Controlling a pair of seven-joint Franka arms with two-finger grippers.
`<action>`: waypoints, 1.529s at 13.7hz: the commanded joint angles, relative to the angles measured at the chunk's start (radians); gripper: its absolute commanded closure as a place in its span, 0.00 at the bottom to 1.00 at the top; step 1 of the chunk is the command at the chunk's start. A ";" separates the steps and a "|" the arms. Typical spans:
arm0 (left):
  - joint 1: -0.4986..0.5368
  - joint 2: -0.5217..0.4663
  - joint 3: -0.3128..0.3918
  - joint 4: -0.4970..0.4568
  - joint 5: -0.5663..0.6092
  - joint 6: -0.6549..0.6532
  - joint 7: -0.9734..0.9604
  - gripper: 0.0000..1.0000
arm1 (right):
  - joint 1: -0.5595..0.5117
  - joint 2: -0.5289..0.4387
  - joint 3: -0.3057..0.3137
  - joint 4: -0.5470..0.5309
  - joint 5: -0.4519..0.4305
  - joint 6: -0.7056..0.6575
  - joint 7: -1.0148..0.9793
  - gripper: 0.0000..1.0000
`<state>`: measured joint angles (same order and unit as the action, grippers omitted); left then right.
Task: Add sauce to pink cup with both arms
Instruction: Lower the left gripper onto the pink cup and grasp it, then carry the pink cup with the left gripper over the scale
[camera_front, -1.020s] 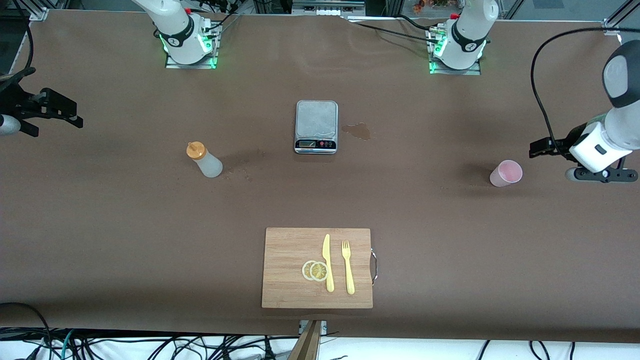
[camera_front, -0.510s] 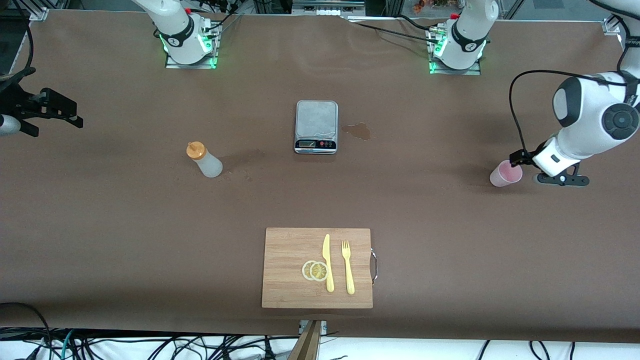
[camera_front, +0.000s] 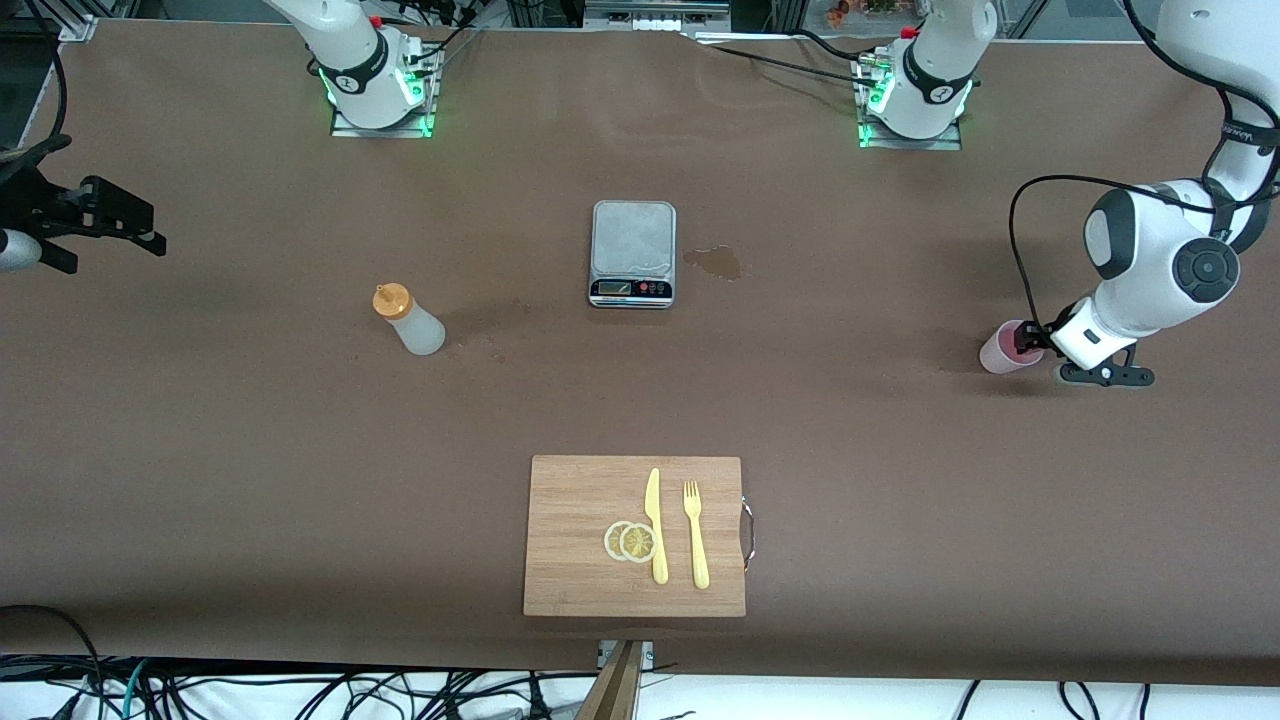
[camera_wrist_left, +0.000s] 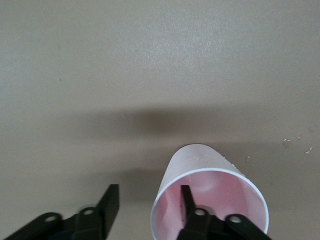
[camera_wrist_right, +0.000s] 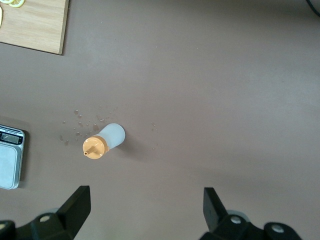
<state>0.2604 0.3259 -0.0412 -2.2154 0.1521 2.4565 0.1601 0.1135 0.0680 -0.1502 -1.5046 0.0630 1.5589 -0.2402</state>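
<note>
Left gripper (camera_wrist_left: 149, 206) straddling pink cup (camera_wrist_left: 210, 190) wall (seemingly ungripped).

No text can be read for certain. The scale (camera_front: 633, 253) has a small display strip and red buttons along its front edge, but no digits come out. The left arm (camera_front: 1245, 135) carries small dark lettering on its upper link, too small to make out. The round marks on both bases (camera_front: 345, 83) are illegible.
</note>
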 joint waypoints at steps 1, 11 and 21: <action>0.007 0.005 -0.006 0.017 0.020 -0.001 0.009 1.00 | 0.002 -0.001 0.003 0.014 -0.005 -0.003 0.015 0.00; -0.003 -0.053 -0.129 0.227 0.003 -0.399 -0.033 1.00 | 0.002 -0.002 0.003 0.014 -0.002 -0.005 0.013 0.00; -0.052 -0.051 -0.241 0.230 -0.101 -0.430 -0.126 1.00 | 0.000 -0.001 0.001 0.014 -0.005 -0.005 0.007 0.00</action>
<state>0.2384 0.2687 -0.2813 -1.9948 0.0678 2.0315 0.0711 0.1134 0.0680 -0.1496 -1.5046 0.0630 1.5589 -0.2402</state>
